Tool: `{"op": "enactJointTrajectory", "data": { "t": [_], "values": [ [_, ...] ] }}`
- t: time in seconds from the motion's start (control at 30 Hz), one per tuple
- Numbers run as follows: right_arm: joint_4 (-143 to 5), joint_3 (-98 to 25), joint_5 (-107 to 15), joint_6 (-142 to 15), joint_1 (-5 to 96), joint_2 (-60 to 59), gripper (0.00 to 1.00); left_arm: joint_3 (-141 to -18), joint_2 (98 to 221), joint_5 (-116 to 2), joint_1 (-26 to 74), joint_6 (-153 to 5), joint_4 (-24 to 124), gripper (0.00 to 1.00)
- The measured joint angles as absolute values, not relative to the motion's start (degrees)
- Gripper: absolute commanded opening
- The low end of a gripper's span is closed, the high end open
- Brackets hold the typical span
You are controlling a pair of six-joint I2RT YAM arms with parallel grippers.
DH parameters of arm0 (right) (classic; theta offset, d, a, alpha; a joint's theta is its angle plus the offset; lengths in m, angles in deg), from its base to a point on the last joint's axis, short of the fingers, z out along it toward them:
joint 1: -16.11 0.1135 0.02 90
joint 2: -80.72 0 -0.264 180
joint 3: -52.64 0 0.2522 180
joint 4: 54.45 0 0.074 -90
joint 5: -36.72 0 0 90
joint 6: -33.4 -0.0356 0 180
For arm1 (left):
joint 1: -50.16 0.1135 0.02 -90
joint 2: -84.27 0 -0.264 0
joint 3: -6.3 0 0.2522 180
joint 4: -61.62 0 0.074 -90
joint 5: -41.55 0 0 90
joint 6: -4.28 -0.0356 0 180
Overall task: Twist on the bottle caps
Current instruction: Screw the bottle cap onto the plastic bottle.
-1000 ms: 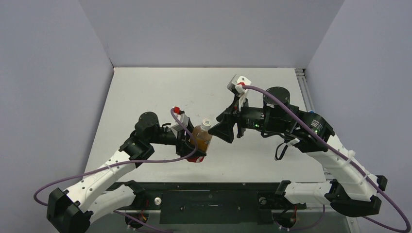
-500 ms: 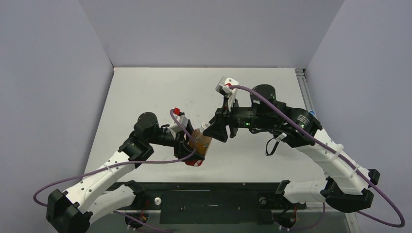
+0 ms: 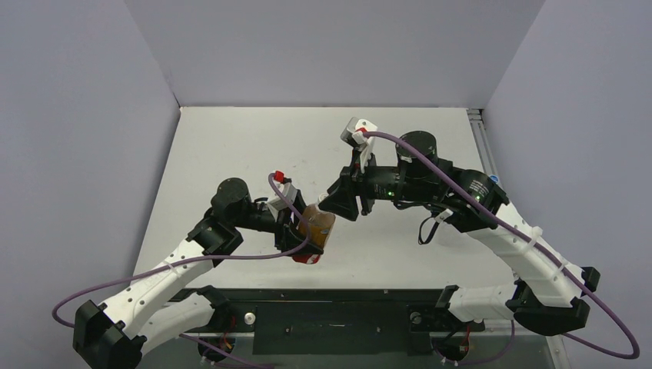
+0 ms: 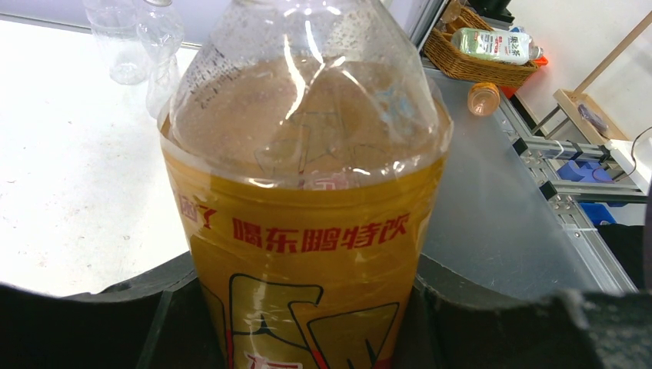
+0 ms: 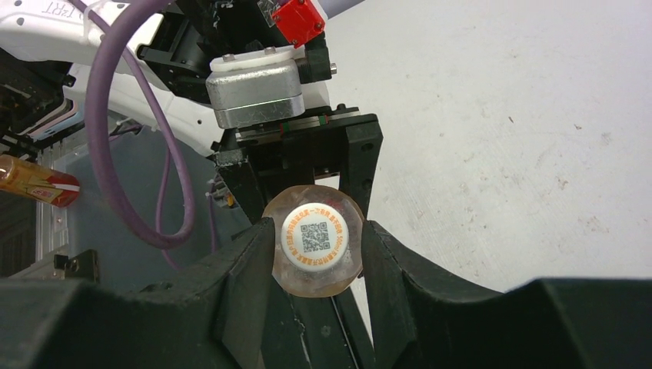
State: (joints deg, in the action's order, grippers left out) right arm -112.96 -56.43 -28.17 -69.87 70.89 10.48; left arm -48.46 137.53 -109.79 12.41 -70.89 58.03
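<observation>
Arms meet mid-table: the left gripper [image 3: 310, 231], clamped on the amber bottle [image 3: 319, 223], faces the right gripper [image 3: 328, 201] nose to nose, with no passage between. Overhead, purple cables [image 3: 231, 257] loop across both arms. The table [image 3: 254, 138] lies open over its far half and left side. The walls [image 3: 77, 154] close left, back and right; the base rail [image 3: 330, 311] bars the near edge.

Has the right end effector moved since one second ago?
Yes. The right end effector moved slightly left, over the middle of the table, and now flanks the cap of the bottle.
</observation>
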Motion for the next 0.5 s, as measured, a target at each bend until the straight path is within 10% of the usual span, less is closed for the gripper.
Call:
{"op": "enactJointTrajectory", "data": {
  "t": [0.5],
  "values": [
    [-113.2,-57.6,-31.5,-70.9,70.9,9.5,0.12,-48.6,137.5,-104.5,12.4,-73.1,56.9,0.00]
  ]
}}
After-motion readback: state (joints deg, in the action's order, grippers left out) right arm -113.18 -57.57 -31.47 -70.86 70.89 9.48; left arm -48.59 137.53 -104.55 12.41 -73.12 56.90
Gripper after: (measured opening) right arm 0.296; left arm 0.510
